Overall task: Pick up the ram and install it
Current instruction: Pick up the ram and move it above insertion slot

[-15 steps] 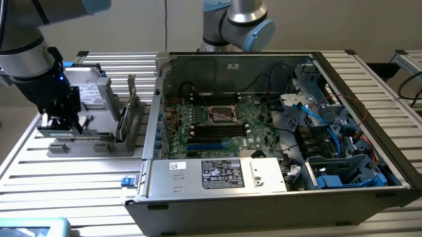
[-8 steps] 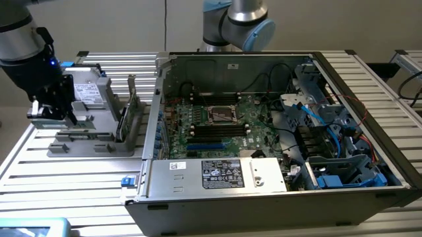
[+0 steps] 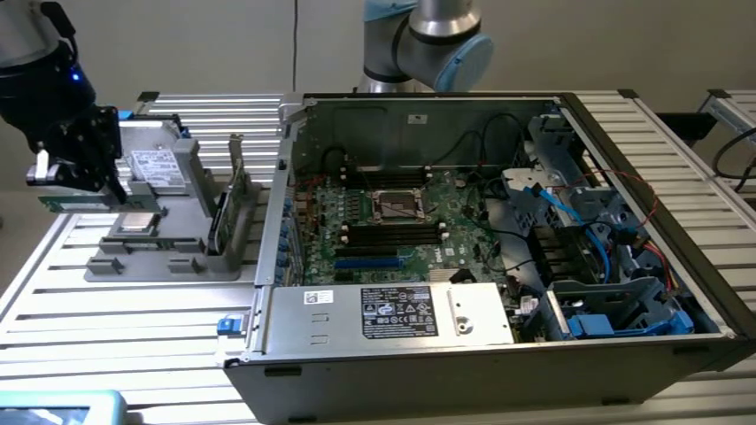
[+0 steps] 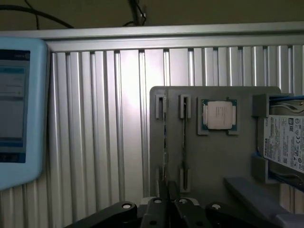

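Pickup looks done: fingers (image 4: 172, 194) pinch nearly shut on the ram (image 3: 73, 203), just above the grey holder (image 3: 177, 257) on the desk (image 3: 119, 310), well apart from the motherboard (image 3: 455, 221), so installing remains.

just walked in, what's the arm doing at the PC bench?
The arm's gripper is shut on the ram, a thin green stick, and holds it just above the grey parts tray at the exterior view's left. The open PC case sits toward that view's right with its motherboard exposed. The ram is not installed yet.
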Tool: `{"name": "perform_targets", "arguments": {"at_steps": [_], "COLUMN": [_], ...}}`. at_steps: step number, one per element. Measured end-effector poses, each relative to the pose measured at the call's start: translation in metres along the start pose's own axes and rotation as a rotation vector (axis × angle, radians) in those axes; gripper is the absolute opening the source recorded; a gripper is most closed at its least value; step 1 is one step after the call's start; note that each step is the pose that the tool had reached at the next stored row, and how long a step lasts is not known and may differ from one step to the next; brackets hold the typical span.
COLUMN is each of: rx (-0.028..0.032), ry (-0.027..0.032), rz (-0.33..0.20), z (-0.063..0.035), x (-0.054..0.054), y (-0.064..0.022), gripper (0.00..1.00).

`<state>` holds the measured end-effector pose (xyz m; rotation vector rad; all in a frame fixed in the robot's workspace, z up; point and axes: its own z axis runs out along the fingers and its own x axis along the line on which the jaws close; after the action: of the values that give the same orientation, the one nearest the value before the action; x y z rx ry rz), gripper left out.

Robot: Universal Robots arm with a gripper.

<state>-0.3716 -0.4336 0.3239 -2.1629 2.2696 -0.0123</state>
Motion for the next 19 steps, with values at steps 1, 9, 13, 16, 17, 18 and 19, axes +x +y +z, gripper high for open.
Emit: {"name": "perform_targets", "arguments": {"at_steps": [1,9,13,16,17,18,19], "rx": [0.0001,-0.0012,-0.0021,-0.0027,-0.0029,-0.0033,-0.0038], "ry": [-0.0001,-0.0292,-0.0480,-0.0517,-0.0519,-0.0519,-0.0520], "rz": [-0.001,-0.008,-0.010,-0.012,-0.012,-0.013,-0.013], "z": [-0.0045,-0.0370,-0.0535,-0.0642,-0.0669,-0.0694,-0.0715], "x": [0.000,0.004,0.006,0.007,0.007,0.007,0.007], "y": [-0.0006,-0.0129,-0.0216,-0.0295,-0.0322,-0.0349,-0.0381], "gripper": [0.13,0.13,0.13,0.13,0.13,0.13,0.13]}}
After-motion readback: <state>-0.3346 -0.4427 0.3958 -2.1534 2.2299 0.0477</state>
